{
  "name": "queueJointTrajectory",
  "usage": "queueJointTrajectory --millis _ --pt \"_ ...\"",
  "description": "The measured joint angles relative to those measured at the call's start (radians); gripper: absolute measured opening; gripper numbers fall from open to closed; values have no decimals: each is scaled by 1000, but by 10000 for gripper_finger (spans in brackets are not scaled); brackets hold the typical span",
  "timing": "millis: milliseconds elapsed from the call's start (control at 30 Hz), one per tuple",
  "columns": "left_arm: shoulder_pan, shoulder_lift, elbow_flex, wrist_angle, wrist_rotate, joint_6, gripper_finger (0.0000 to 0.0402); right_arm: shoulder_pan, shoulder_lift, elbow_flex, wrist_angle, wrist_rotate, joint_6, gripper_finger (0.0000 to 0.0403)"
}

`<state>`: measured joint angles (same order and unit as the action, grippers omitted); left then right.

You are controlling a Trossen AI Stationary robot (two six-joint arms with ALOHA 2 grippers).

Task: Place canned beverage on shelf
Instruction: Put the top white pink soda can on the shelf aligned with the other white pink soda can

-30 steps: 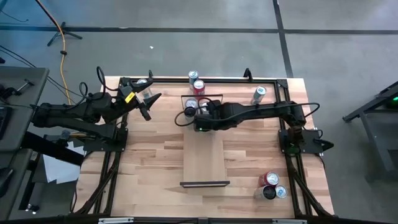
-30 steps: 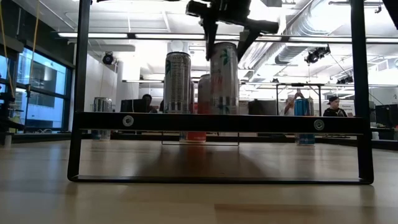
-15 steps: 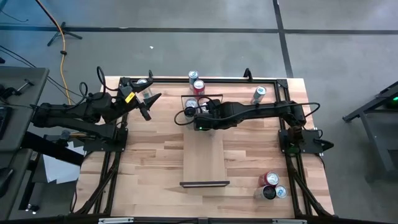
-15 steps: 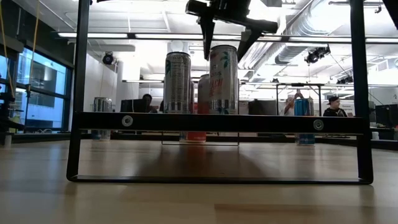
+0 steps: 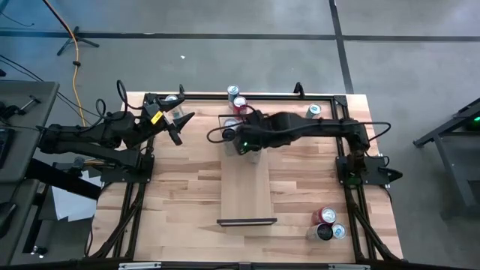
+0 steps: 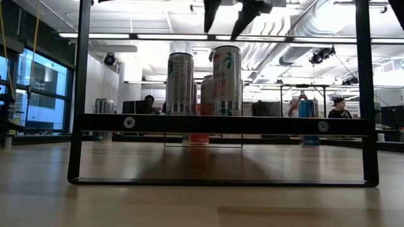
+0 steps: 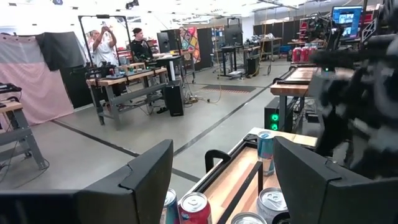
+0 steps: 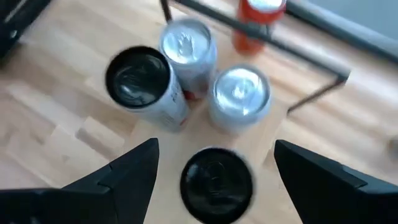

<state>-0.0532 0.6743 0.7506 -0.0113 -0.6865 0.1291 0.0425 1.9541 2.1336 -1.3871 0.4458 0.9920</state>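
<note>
4 cans stand clustered at the far end of the shelf [image 5: 245, 184], a black-topped can [image 8: 216, 183] directly beneath my right gripper [image 8: 214, 171], whose fingers are spread wide around nothing. I judge the placement done and the release finished. Next I should lift clear and fetch another can. My left gripper [image 5: 178, 124] waits part-open, empty, over the bench's far-left corner.

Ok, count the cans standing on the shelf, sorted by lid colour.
Black-lidded cans: 2
Silver-lidded cans: 2
Total on the shelf: 4
</note>
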Motion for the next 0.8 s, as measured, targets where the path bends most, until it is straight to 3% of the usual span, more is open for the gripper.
queueJointTrajectory --millis 100,200,367,633,800 --pt "0 0 0 -1 1 -17 235 -18 1 105 -69 -6 -230 305" --pt "0 0 0 -18 1 -40 235 -35 0 213 -91 -82 -545 305" --pt "0 0 0 -28 2 -77 235 -43 -52 170 -32 -200 -1085 305" --pt "0 0 0 -31 6 -125 235 -52 -46 157 -163 -329 -1173 304" --pt "0 0 0 -30 6 -126 235 -103 -46 35 -145 -445 -1216 304"
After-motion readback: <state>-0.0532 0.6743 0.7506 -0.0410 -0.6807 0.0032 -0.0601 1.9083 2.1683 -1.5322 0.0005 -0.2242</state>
